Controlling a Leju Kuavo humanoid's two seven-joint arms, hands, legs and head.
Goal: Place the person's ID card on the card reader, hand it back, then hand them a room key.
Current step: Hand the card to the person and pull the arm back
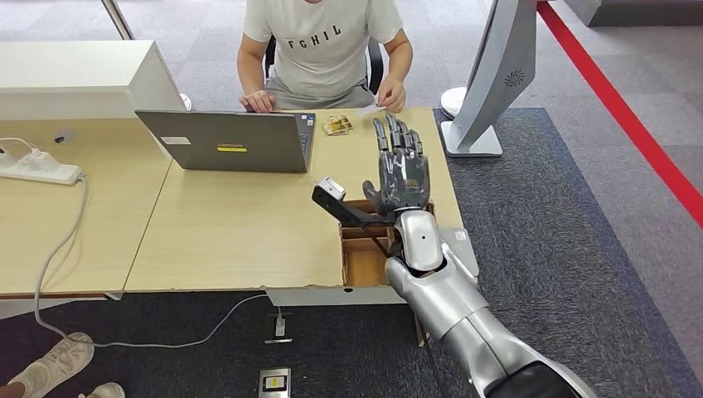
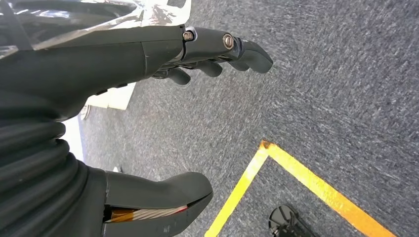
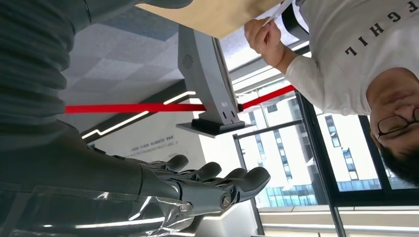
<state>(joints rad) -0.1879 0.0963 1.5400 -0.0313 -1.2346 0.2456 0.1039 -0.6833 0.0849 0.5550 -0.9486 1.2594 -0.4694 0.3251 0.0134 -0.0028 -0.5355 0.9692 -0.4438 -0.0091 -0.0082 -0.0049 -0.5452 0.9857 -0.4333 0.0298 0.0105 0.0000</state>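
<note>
Item: my right hand, dark grey, many-fingered, on a silver arm. It is hovering above the right part of the light wooden tabletop, fingers extended and slightly apart, palm facing the person, holding nothing. In the right wrist view the same hand is showing its fingers stretched out with nothing between them.

Item: my left hand. It is hanging over grey carpet with a yellow floor line, fingers and thumb apart, holding nothing.

Item: small white ID card. The person in a pale printed T-shirt, sitting at the far edge of the tabletop, is pinching it in one hand just at that edge, ahead of my right hand and apart from it. In the right wrist view the card is sticking out of that hand.

Item: black wrist camera with a white end piece. It is fixed to my right wrist, just beside my right hand's thumb side, partly over an open brown cardboard box at the near right corner.

Item: small gold-coloured cards, lying near the far edge; whether they are room keys I cannot tell.

Item: open grey laptop, standing at the far edge, left of the gold cards.

Item: white power strip with cable, lying at the left edge.
</note>
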